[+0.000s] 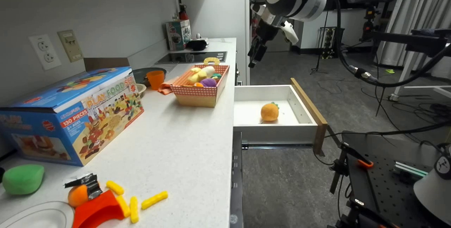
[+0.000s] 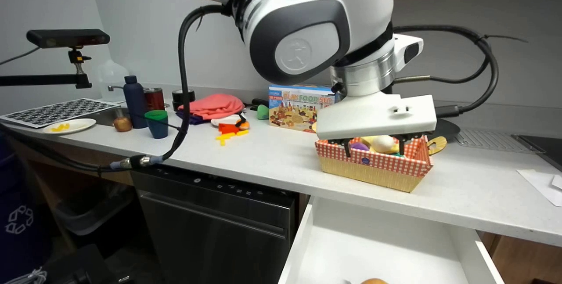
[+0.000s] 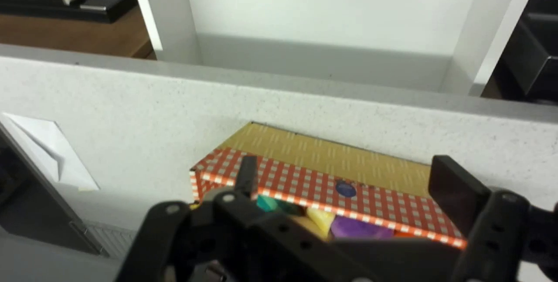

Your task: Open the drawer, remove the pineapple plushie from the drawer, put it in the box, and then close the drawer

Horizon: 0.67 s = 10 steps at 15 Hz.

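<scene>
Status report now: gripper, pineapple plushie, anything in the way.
Gripper open, holding nothing. Pineapple plushie in the open drawer, not yet in the box. Possible snag: counter edge above the drawer's inner end.

The pineapple plushie (image 1: pixel 269 112) looks fuzzy, the drawer (image 1: pixel 246 111) smooth, its front (image 1: pixel 308 103) wooden, the toy carton (image 1: pixel 75 117) cardboard.

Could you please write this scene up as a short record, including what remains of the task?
drawer: open
pineapple plushie: in the drawer
box: on the countertop, open-topped, holding colorful toys
fingers: apart, holding nothing
Play Food Set carton: on the countertop
remaining: pineapple plushie into the box, then drawer shut
</scene>
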Motion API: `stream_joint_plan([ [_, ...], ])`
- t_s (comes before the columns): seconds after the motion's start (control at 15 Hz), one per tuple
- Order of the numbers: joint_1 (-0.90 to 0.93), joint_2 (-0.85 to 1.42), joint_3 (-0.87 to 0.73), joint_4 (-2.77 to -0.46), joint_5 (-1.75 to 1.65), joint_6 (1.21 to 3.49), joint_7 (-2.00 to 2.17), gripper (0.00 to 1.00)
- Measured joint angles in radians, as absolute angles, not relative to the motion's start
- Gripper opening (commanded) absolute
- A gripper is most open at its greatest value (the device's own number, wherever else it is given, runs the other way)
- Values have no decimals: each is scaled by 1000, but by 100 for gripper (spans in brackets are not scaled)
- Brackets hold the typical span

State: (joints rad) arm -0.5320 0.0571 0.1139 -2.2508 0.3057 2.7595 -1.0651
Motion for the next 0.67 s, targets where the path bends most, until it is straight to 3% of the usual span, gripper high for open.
stream_joint_plan([
  [0.33, -319, 304, -25, -2196, 29, 2756, -715, 100],
  [0.67, -310, 332, -30, -2180, 25, 2770, -699, 100],
])
